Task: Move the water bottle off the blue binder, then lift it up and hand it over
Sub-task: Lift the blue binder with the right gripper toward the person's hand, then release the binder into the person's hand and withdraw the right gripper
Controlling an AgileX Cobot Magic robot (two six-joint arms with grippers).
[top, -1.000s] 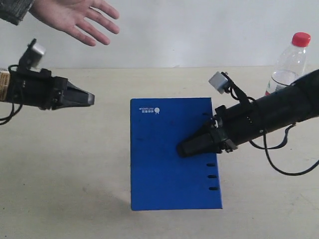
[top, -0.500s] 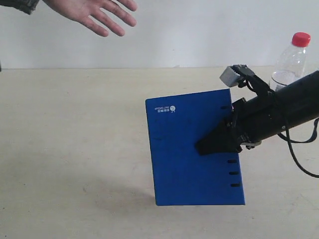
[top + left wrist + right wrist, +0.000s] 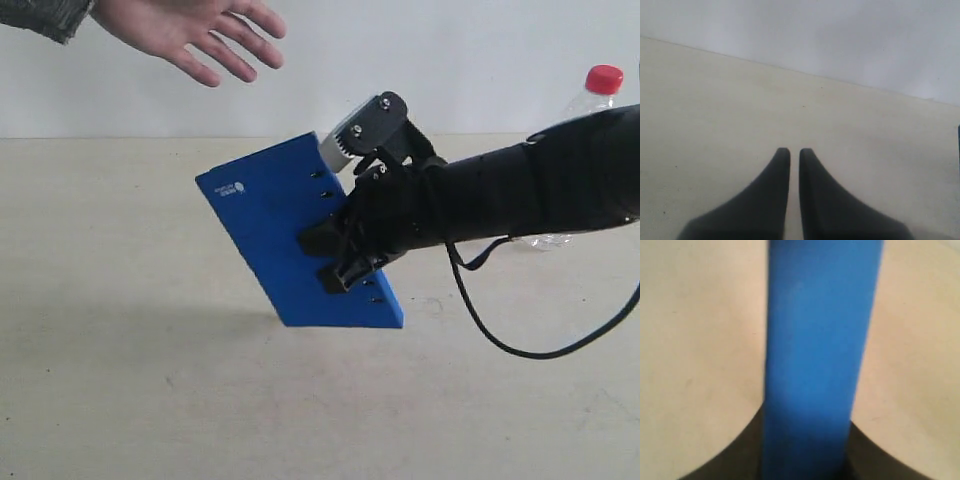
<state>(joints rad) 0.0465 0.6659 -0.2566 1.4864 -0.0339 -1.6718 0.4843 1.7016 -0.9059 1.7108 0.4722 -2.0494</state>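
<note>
Blue binder (image 3: 268, 228), one, water bottle (image 3: 600, 84), one

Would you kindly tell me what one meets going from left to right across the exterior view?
person's hand → blue binder → water bottle

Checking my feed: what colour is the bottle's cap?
The bottle cap is red; exterior view shows it best.
</note>
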